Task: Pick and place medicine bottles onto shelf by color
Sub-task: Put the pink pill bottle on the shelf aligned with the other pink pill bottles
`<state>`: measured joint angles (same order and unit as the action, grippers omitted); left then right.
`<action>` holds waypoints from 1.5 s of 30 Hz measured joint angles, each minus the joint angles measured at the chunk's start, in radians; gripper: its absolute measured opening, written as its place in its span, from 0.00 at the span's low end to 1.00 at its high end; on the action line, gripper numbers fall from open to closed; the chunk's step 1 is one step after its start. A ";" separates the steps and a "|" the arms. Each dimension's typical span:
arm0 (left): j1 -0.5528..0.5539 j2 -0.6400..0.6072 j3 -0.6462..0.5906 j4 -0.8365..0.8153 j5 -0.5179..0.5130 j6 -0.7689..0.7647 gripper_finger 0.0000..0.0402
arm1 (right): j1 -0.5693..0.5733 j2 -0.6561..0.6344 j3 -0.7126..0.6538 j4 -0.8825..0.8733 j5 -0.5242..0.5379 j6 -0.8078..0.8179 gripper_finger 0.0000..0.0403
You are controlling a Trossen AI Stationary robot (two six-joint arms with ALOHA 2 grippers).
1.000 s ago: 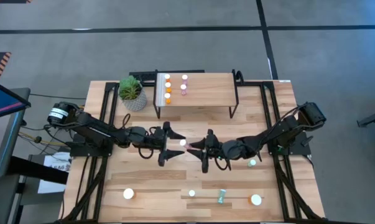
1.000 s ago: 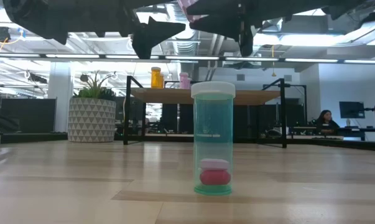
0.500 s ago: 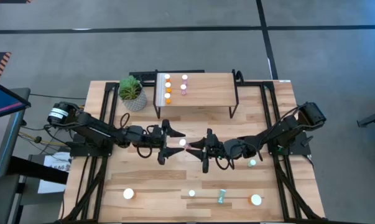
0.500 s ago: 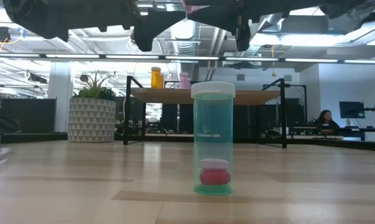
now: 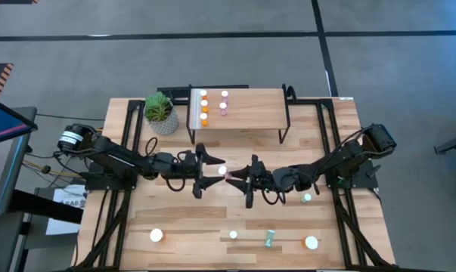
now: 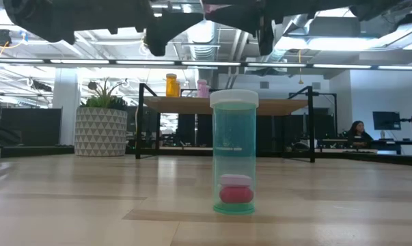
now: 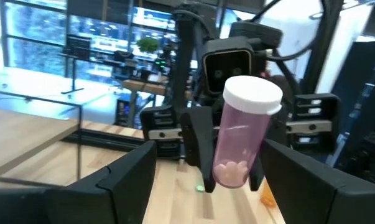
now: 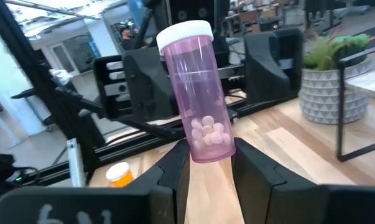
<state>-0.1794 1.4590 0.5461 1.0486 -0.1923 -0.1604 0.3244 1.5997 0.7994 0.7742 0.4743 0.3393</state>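
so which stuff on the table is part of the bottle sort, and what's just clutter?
Job:
- pink bottle, held by the right end effector
- left end effector, open, facing it
- shelf, with orange and pink bottles already on it
- loose bottles along the table's near edge
- teal bottle, standing

Clutter:
- potted plant

Five medicine bottles (image 5: 204,106) stand on the one shelf (image 5: 250,109): three orange, two pink. Five more sit on the table (image 5: 182,227), another hangs between two grippers.

Bright, even overhead light; blurred backgrounds
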 joint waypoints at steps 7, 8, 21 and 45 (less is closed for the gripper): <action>0.000 0.000 0.012 -0.018 -0.030 -0.009 0.67 | -0.008 0.000 0.000 0.005 0.022 0.000 0.30; 0.001 0.000 0.018 -0.027 -0.031 -0.009 0.67 | -0.010 0.000 0.000 0.006 0.022 0.000 0.30; 0.001 0.000 0.047 -0.083 -0.030 0.006 0.67 | -0.015 0.000 0.000 0.005 0.022 0.000 0.30; 0.000 0.000 0.047 -0.097 -0.003 0.000 0.36 | -0.015 0.000 0.000 0.005 0.024 0.003 0.30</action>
<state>-0.1791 1.4590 0.5930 0.9520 -0.1951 -0.1604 0.3096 1.5997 0.7994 0.7791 0.4984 0.3423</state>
